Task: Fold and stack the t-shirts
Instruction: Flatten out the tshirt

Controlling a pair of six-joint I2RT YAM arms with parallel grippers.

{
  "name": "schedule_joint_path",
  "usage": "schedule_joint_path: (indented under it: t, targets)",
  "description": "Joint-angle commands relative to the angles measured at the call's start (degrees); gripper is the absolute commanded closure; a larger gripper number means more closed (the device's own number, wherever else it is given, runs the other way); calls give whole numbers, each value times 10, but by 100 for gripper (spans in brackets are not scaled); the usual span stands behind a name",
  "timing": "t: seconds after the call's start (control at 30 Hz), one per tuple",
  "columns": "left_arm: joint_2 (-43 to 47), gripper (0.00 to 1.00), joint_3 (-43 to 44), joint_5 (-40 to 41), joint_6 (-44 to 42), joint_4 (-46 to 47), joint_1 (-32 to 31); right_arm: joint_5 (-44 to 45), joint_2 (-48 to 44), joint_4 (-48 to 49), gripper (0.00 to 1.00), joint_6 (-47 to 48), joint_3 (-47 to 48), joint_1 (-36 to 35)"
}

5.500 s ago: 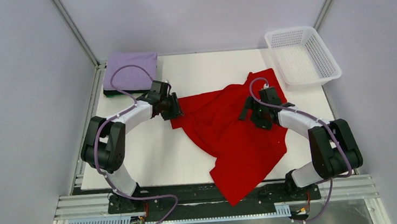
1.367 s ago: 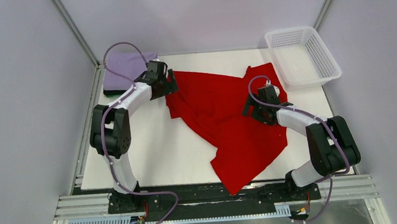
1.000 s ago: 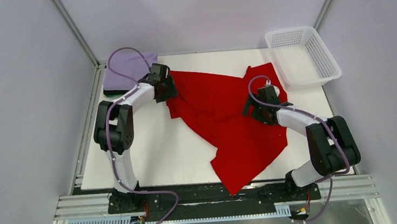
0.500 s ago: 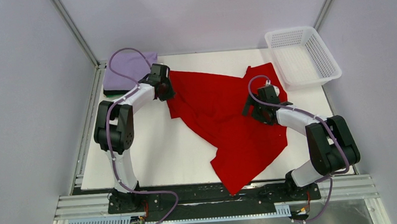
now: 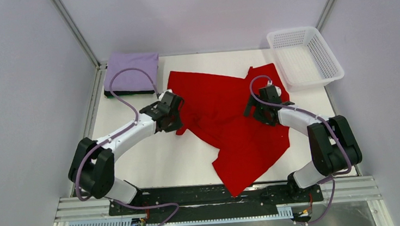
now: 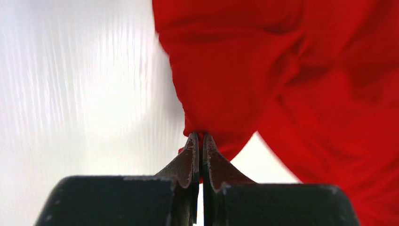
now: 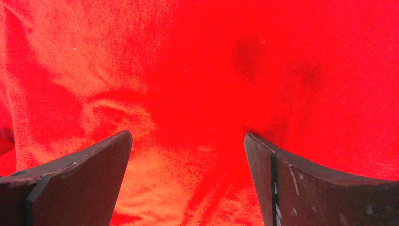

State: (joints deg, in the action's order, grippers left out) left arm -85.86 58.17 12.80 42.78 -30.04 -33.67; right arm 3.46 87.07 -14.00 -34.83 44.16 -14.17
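Note:
The red t-shirt [image 5: 225, 116] lies crumpled and spread across the middle of the white table. My left gripper [image 5: 175, 115] is shut on its left edge; in the left wrist view the fingertips [image 6: 200, 137] pinch a fold of the red t-shirt [image 6: 244, 75] above the table. My right gripper [image 5: 260, 107] sits on the shirt's right part, jaws open, its fingers [image 7: 99, 160] pressed down on the red t-shirt [image 7: 197, 84]. The folded lavender t-shirt [image 5: 132, 71] lies at the back left on a dark one [image 5: 110, 93], of which only an edge shows.
A white mesh basket [image 5: 304, 57] stands at the back right corner. The shirt's lower tip [image 5: 236, 189] hangs over the table's front edge. Metal frame posts rise at the back corners.
My left gripper has come from the back left, by the lavender shirt, toward the front and middle, pulling the red shirt's left edge with it. The right arm has stayed put.

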Motion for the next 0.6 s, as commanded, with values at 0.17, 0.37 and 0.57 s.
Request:
schedule_joint_path:
  t: [0.17,0.37,0.57]
  targets:
    - [108,87,-142,-21,134,-11,-81,30,21,-80,0,0,-8,5]
    - [75,70,-184,-52,143,13,-86,35,3,-94,0,-3,-7,5]
    - [137,7,-133,28,114,-37,-86,28,-48,-95,0,1,-16,5]
